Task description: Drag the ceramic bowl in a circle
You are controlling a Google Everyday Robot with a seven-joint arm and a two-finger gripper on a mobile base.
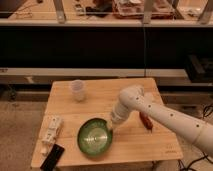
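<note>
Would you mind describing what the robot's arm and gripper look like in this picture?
The arm is clad in smooth white rounded shells, thick tubular segments joined by a bulbous joint. It tapers to a narrower pale wrist above the gripper, a small darker tip at the rim of the ceramic bowl. Small dark markings show.

ceramic bowl [95, 138] on table [130, 95] front; claw [113, 125] at its right rim; cup [78, 90] behind-left
</note>
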